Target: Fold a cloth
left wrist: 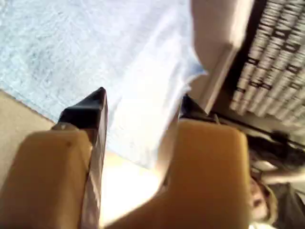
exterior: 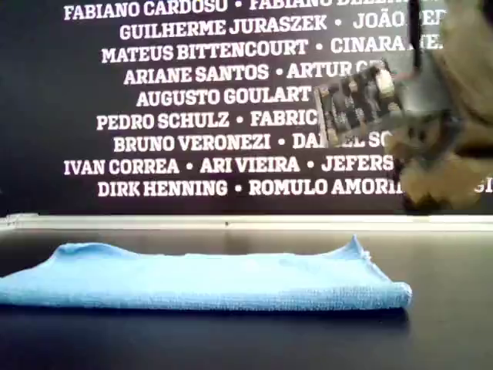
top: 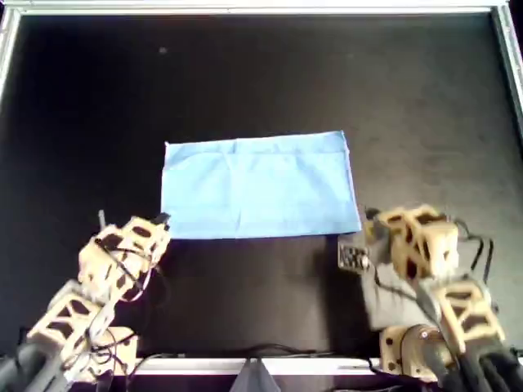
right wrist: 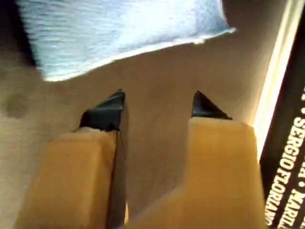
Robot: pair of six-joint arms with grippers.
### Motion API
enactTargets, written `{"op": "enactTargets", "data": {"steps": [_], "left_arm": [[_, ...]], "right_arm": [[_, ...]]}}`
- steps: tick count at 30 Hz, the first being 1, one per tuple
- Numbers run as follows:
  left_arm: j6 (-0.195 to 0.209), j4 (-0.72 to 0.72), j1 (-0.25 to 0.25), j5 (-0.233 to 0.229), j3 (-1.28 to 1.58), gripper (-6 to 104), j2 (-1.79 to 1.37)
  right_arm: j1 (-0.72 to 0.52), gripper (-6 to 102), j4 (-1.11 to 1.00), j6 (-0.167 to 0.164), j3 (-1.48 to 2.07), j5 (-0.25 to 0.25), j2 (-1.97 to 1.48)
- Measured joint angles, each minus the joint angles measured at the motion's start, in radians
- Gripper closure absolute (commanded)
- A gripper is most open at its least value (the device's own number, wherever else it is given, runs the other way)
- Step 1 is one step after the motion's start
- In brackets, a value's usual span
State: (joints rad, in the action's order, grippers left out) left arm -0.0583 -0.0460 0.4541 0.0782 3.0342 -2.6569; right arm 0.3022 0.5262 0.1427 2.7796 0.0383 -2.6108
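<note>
Two grippers, left (top: 159, 222) & right (top: 353, 257), jaws spread w/ nothing held, flank the cloth (top: 260, 186) at overhead frame's center, prob. staged for corner grabs.

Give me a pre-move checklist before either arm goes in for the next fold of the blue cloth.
1. Light-blue thin fabric cloth lies flat, already folded to a rectangle: ok.
2. Left end effector open, nothing held: ok.
3. Right end effector open, nothing held: ok.
4. Both end effectors clear of the cloth, beside its near corners in the overhead view: no, the left one's fingertips overlap its near-left corner.
5. Layer edges aligned: cannot tell.
</note>
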Motion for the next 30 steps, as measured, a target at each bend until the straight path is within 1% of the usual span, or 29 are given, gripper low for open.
{"op": "enactTargets", "data": {"steps": [8, 9, 11, 13, 15, 16, 19, 21, 25, 30], "left_arm": [[0.0, 0.0, 0.0, -0.005, 0.0, 43, -0.071], [0.0, 0.0, 0.0, -0.005, 0.0, 43, -0.091], [0.0, 0.0, -0.002, -0.005, 0.0, 43, -0.141], [0.0, 0.0, -0.003, -0.005, 0.0, 43, -0.196], [0.0, 0.0, -0.025, 0.002, 0.0, 43, -0.239], [0.0, 0.0, -0.034, -0.005, 0.0, 43, -0.255], [0.0, 0.0, -0.048, -0.005, 0.0, 43, -0.27], [0.0, 0.0, -0.048, -0.005, 0.0, 43, -0.273], [0.0, 0.0, -0.048, -0.005, 0.0, 43, -0.295], [0.0, 0.0, -0.048, -0.005, 0.0, 43, -0.321]], "right_arm": [[0.002, 38, 0.002, 0.0, 0.107, 0.0, -0.186], [0.002, 38, 0.002, -0.005, 0.107, 0.0, -0.186], [0.003, 37, 0.002, -0.029, 0.109, 0.0, -0.184], [0.005, 32, 0.002, -0.064, 0.107, 0.0, -0.178], [0.005, 24, 0.002, -0.092, 0.109, 0.0, -0.16], [0.006, 20, 0.002, -0.1, 0.109, 0.0, -0.149], [0.006, 9, 0.002, -0.107, 0.109, 0.0, -0.104], [0.006, 5, 0.002, -0.107, 0.109, 0.0, -0.052], [0.006, 5, 0.002, -0.104, 0.041, 0.002, 0.123], [0.006, 4, 0.002, -0.101, -0.164, 0.003, 0.448]]}}
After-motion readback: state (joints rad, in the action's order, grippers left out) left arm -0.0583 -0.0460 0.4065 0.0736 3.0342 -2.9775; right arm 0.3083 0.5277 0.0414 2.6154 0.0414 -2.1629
